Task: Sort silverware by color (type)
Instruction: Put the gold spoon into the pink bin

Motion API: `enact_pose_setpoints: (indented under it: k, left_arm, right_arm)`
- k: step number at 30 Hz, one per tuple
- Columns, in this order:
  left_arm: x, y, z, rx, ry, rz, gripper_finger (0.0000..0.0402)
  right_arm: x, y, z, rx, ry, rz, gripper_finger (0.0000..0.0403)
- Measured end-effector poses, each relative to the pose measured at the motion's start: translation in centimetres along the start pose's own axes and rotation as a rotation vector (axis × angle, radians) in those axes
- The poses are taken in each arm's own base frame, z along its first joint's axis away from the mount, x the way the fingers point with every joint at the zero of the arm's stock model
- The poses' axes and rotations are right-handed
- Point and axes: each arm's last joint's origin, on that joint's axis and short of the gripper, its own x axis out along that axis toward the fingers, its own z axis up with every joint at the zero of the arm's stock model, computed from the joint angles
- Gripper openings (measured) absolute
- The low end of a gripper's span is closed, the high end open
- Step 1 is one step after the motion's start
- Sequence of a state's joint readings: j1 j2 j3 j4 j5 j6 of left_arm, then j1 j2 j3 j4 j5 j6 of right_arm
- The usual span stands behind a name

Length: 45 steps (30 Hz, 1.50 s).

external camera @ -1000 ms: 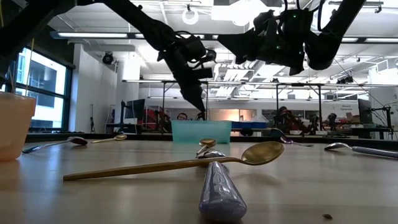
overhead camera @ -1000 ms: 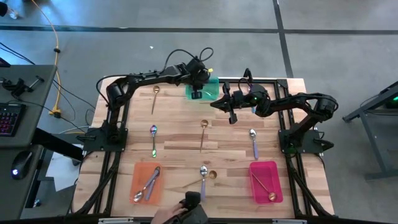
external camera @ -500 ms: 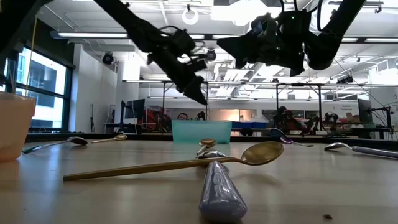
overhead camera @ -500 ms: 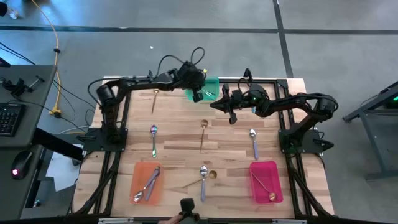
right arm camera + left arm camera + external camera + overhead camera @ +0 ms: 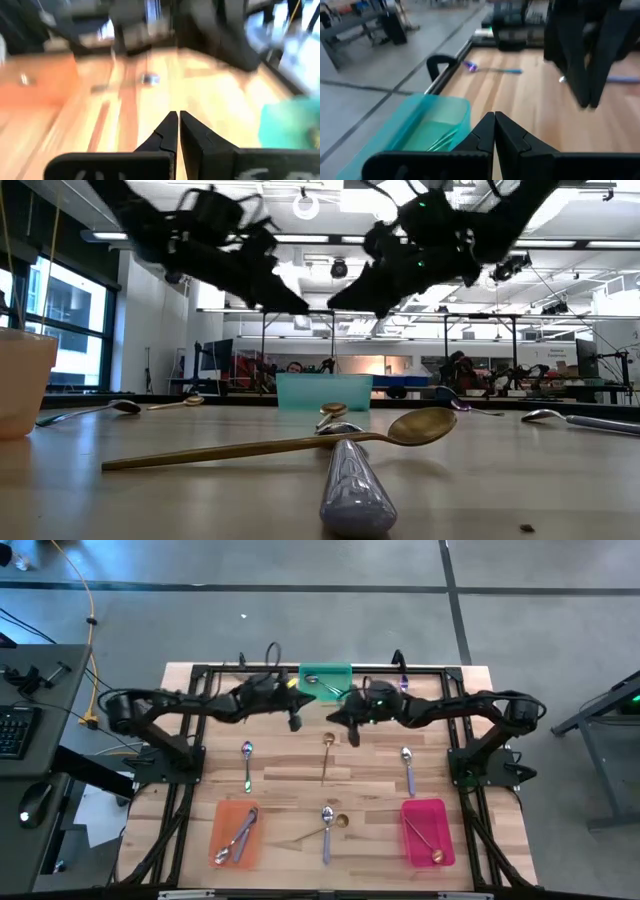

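Note:
My left gripper (image 5: 294,723) hangs shut over the table just near-left of the green tray (image 5: 325,681), holding nothing. A spoon (image 5: 328,689) lies inside that tray. My right gripper (image 5: 352,735) is shut and empty too, above the round end of a gold spoon (image 5: 326,755) lying flat mid-table. In the low view both grippers (image 5: 305,307) (image 5: 335,307) are well above the tabletop. An iridescent spoon (image 5: 247,765) lies left of centre. A silver spoon (image 5: 407,770) lies right of centre. Two crossed spoons (image 5: 327,826) lie near the near edge.
The orange tray (image 5: 238,834) holds silver spoons. The pink tray (image 5: 427,832) holds a gold one. A purple-blue spoon (image 5: 492,70) lies by the far edge, next to the black frame. Bare wood lies between the loose spoons.
My left gripper has pulled back from above the green tray toward the table's left and near side, rising a little. A spoon now shows in the tray. My right gripper has shifted left, toward the table's middle, and tipped down.

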State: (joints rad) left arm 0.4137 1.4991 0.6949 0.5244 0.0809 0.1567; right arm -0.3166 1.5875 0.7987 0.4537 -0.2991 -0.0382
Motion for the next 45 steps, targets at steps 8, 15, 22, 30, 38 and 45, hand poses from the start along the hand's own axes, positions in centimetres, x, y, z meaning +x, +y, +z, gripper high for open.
enact_pose_setpoints:
  k: [8, 15, 22, 30, 38, 45]
  left_arm:
    - [-3.9, -2.0, -2.8, -0.042, -0.115, -0.03, 0.0001]
    - [-5.0, -2.4, -4.5, -0.078, -0.11, -0.043, 0.0]
    - [-5.0, -2.7, -4.6, -0.052, -0.106, -0.06, 0.0]
    - [-5.0, -3.1, -4.5, -0.033, -0.113, -0.074, 0.0]
    - [-5.0, -3.5, -4.5, -0.017, -0.112, -0.092, 0.0]
    - [-5.0, -3.8, -4.5, -0.014, -0.11, -0.102, 0.0]
  right_arm:
    - [1.0, 5.5, 1.0, 0.056, 0.39, 0.07, 0.0009]
    - [1.4, 12.0, 0.5, 0.14, 0.491, 0.083, 0.0095]
    - [2.0, 18.5, -2.1, 0.223, 0.586, 0.115, 0.0164]
    - [4.6, 23.1, -2.6, 0.195, 0.669, 0.124, 0.0161]
    - [7.6, 25.4, -3.9, 0.099, 0.839, 0.049, 0.0138]
    - [8.5, 26.4, -4.9, 0.06, 0.896, 0.033, 0.0119]
